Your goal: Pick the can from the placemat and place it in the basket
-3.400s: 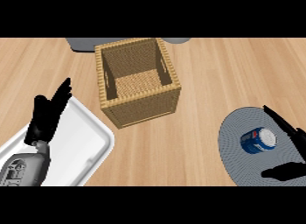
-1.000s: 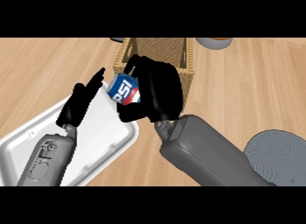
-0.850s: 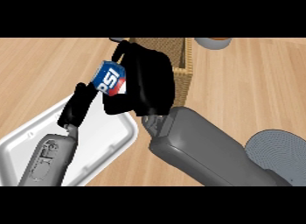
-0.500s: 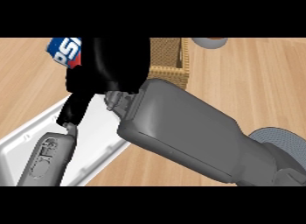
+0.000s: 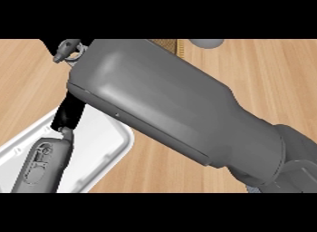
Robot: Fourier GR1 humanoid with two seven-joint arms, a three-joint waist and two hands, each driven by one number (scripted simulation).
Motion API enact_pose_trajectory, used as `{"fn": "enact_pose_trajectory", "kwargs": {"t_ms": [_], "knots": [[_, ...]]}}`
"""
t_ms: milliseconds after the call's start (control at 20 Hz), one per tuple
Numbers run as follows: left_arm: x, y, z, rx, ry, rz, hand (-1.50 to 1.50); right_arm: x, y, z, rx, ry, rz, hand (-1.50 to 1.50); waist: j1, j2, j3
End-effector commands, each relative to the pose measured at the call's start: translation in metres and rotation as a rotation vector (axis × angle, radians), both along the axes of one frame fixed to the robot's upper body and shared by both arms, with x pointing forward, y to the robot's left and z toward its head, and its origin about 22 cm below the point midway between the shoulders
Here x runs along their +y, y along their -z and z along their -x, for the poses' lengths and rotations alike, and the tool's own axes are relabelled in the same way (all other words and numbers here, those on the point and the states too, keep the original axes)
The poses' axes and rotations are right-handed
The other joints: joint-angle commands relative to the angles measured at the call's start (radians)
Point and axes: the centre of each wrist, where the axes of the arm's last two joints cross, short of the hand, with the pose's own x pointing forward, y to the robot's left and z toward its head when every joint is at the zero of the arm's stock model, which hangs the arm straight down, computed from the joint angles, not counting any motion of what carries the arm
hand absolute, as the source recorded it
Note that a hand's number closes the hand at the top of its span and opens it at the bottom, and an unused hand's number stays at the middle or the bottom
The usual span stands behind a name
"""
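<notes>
Can out of my sight: I cannot tell where it is, because the right forearm (image 5: 181,104) sweeps across from the lower right to the upper left and covers most of what I look down on. Of the right hand (image 5: 51,43) I get only a black sliver at the top edge, just beyond the grey wrist joint, so I cannot tell whether it is wide, narrow or holding anything. Of the basket (image 5: 169,44) only a thin strip of woven rim shows at the top, touching the forearm's upper outline; its inside is hidden from me. Just right of that strip sits a rounded grey object (image 5: 208,43), cut off by the top edge. At the lower left lies a white tray (image 5: 111,145) with a raised rim, and the left forearm (image 5: 44,165) crosses over it. The left hand (image 5: 71,111) disappears under the right forearm, so its state I cannot tell either. Wooden counter (image 5: 281,81) shows on both sides.
</notes>
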Motion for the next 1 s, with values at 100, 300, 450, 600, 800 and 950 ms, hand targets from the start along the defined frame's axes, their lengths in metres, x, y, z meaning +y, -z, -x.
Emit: {"fn": "enact_pose_trajectory", "kwargs": {"t_ms": [100, 300, 450, 600, 800, 950], "knots": [[0.019, -0.002, 0.002, -0.001, -0.038, -0.010, 0.00, 0.009, -0.011, -0.018, 0.181, 0.236, 0.095, 1.50, -0.030, 0.005, 0.004], [0.025, 0.006, 0.013, 0.006, -0.037, 0.018, 0.00, 0.006, -0.003, -0.033, 0.204, 0.278, 0.157, 1.50, -0.045, 0.006, 0.005], [0.028, 0.011, 0.010, -0.013, -0.083, -0.010, 0.00, 0.005, -0.006, -0.036, 0.195, 0.252, 0.127, 1.50, -0.082, 0.006, 0.007], [0.030, 0.015, 0.015, 0.016, -0.100, 0.004, 0.00, -0.001, 0.005, -0.040, 0.217, 0.168, 0.139, 1.50, -0.108, 0.002, 0.009], [0.033, 0.009, 0.015, 0.014, -0.087, 0.019, 0.00, -0.010, 0.024, -0.052, 0.245, 0.132, 0.119, 1.50, -0.095, 0.006, 0.009], [0.037, -0.001, 0.016, 0.001, -0.107, 0.030, 0.00, -0.023, 0.055, -0.064, 0.260, 0.119, 0.131, 1.50, -0.105, 0.004, 0.010]]}}
